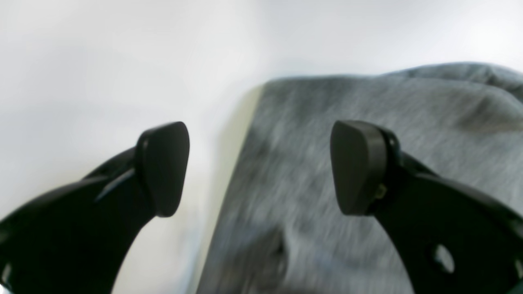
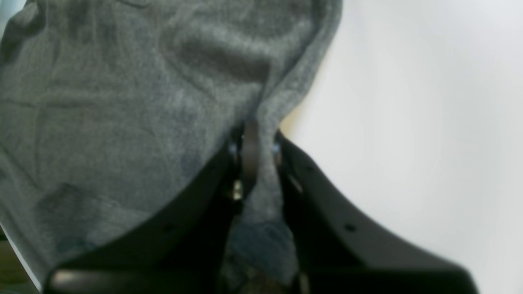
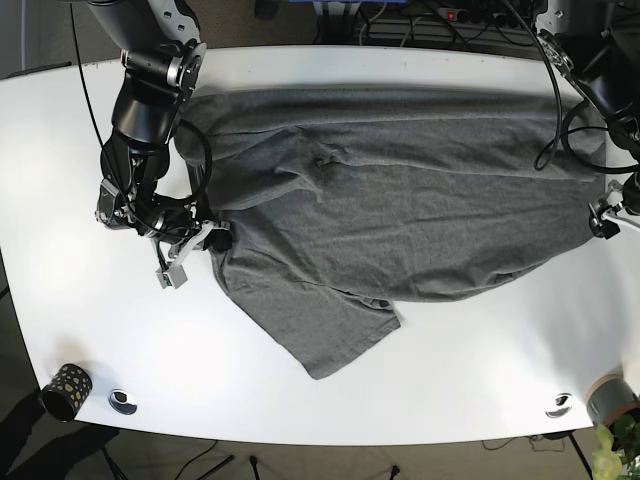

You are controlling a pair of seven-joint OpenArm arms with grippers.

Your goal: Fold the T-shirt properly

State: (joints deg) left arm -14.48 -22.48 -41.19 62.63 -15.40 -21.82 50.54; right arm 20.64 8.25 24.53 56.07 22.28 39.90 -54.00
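Note:
A grey T-shirt (image 3: 400, 200) lies spread and wrinkled across the white table (image 3: 300, 380), with one sleeve pointing toward the front edge. My right gripper (image 2: 255, 139) is shut on a fold of the shirt's edge (image 2: 122, 102); in the base view it is at the shirt's left side (image 3: 213, 240). My left gripper (image 1: 259, 167) is open, one finger over bare table and one over the shirt (image 1: 327, 94), straddling its straight edge. In the base view it is at the shirt's right side (image 3: 604, 218).
A dark patterned cup (image 3: 67, 390) and a small round disc (image 3: 123, 401) sit at the front left corner. Another disc (image 3: 560, 404) and a potted plant (image 3: 615, 415) are at the front right. Cables (image 3: 420, 20) run behind the table.

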